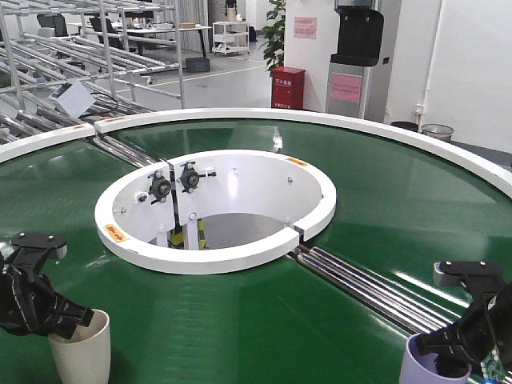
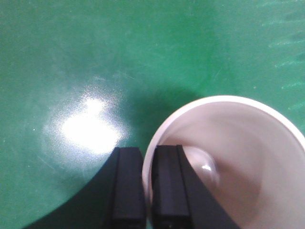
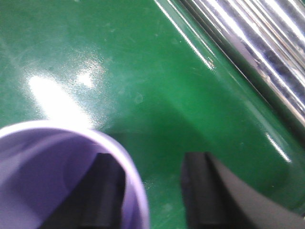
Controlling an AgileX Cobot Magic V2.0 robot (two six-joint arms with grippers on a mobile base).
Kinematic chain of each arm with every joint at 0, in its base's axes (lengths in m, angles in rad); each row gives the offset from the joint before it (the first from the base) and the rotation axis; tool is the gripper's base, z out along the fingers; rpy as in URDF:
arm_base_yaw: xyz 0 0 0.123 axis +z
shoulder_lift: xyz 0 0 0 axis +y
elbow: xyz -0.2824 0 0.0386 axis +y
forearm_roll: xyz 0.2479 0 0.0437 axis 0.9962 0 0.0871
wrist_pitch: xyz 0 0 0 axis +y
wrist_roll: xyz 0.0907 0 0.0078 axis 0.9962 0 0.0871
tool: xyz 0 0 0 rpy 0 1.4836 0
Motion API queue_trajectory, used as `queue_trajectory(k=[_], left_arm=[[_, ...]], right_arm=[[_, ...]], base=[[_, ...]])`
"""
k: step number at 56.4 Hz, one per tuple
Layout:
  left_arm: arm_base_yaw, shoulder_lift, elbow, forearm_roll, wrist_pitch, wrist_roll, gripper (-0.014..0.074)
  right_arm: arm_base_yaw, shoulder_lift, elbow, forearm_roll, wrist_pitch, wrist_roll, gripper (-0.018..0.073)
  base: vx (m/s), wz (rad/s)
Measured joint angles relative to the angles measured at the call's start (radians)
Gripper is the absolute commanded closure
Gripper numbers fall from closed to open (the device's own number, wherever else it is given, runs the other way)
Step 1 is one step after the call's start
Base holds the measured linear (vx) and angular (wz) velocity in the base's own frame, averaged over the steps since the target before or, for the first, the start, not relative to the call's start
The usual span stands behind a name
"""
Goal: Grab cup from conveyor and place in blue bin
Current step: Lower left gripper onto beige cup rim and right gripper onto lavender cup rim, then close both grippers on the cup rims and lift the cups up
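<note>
Two cups in play on the conveyor point(image 1: 256, 320)! At 7 o'clock from the central hole, the left hand point(image 1: 80, 316) has the cream cup point(image 1: 80, 352). The wrist view shows its fingers point(image 2: 128, 191) pinched together on the rim wall, one inside and one outside. At 5 o'clock, just past the steel rollers point(image 1: 360, 280), the right hand point(image 1: 436, 344) straddles the lavender cup point(image 1: 424, 368). Its jaws are apart, and the outer finger point(image 3: 200, 191) stands clear of the wall. Both cups look like thin, light, smooth plastic, stiff enough for a rim pinch but likely to swing or slip. My call: grip deeper down the wall and keep it upright. The cup bases are cut off by the frame edge, so I can't tell whether either is lifted. The blue bin isn't in view.
</note>
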Motion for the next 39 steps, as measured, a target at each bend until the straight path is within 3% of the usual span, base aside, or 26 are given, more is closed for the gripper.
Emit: queue_trajectory(k=[17, 39], left_arm=[[0.000, 0.000, 0.000, 0.000, -0.033, 0.000, 0.0538], [0.000, -0.065, 0.000, 0.000, -0.049, 0.000, 0.0539]], right_arm=[[0.000, 0.000, -0.003, 0.038, 0.001, -0.001, 0.0576], [0.000, -0.087, -0.004, 0.082, -0.028, -0.040, 0.0569]], base=[[0.00, 0.00], [0.00, 0.00]])
